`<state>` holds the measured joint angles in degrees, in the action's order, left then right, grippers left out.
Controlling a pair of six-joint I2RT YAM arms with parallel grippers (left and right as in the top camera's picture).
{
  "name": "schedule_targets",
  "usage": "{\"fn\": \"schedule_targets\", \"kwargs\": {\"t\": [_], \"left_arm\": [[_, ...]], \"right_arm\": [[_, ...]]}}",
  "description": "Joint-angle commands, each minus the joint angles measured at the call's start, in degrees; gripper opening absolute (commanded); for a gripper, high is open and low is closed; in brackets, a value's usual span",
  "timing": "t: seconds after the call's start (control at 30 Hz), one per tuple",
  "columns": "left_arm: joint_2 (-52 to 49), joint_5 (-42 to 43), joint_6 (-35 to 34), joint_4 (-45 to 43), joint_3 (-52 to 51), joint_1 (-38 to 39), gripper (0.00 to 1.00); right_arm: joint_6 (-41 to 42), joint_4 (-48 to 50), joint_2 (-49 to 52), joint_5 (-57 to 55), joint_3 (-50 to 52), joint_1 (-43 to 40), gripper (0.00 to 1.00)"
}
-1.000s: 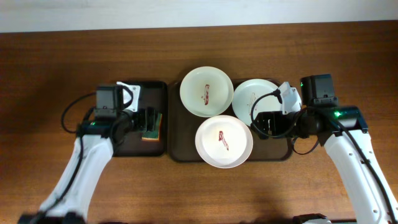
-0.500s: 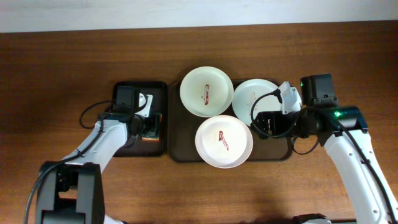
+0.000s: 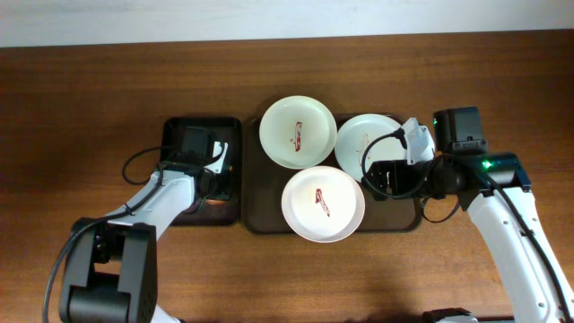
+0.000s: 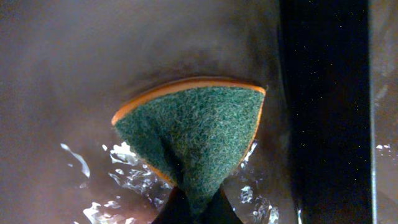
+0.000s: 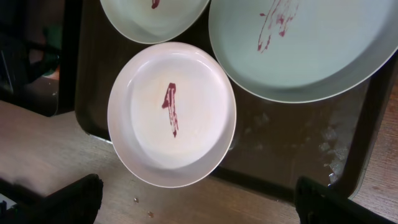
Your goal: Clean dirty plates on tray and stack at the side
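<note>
Right gripper [image 3: 369, 177] hangs wide open and empty over the right part of the tray [image 3: 260, 221], while left gripper [image 4: 193, 208] sits low over the smaller, wet black tray [image 3: 202, 120]. All three red-streaked plates lie on the brown tray: a white plate [image 3: 298, 132] at the back, a second white plate [image 3: 323, 204] overhanging the front rim, and a mint plate [image 3: 361, 139] at the right. The left jaws are closed tight, pinching the green-and-orange sponge [image 4: 193, 134].
</note>
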<state>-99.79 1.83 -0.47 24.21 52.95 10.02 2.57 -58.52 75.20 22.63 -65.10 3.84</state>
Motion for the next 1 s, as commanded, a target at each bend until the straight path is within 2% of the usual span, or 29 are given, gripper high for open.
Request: {"fn": "schedule_targets", "kwargs": {"t": [0.0,0.13,0.47,0.53,0.63,0.83,0.87,0.97], "left_arm": [[4.1,-4.9,-0.4,0.3,0.7,0.0,0.0],[9.7,-4.5,-3.5,0.9,0.7,0.0,0.0],[7.9,-4.2,-4.3,4.2,0.7,0.1,0.0],[7.8,-4.2,-4.3,4.5,0.7,0.1,0.0],[7.8,-4.2,-4.3,4.6,0.7,0.1,0.0],[7.8,-4.2,-4.3,4.6,0.5,0.1,0.0],[7.7,-4.2,-4.3,4.5,0.5,0.1,0.0],[6.7,-4.2,-4.3,4.3,0.5,0.1,0.01]], "right_arm": [[-0.2,0.1,0.2,0.7,-1.1,-0.2,0.99],[-0.2,0.1,0.2,0.7,-1.0,-0.2,1.0],[-0.2,3.9,4.3,0.7,3.8,-0.1,0.91],[-0.2,4.0,7.1,0.9,3.8,0.0,0.87],[-0.2,3.9,12.1,1.2,3.8,0.0,0.76],[-0.2,4.2,20.3,4.8,3.8,0.0,0.71],[-0.2,4.4,21.2,5.3,3.8,0.0,0.66],[-0.2,4.7,23.8,5.9,3.8,0.0,0.63]]}}
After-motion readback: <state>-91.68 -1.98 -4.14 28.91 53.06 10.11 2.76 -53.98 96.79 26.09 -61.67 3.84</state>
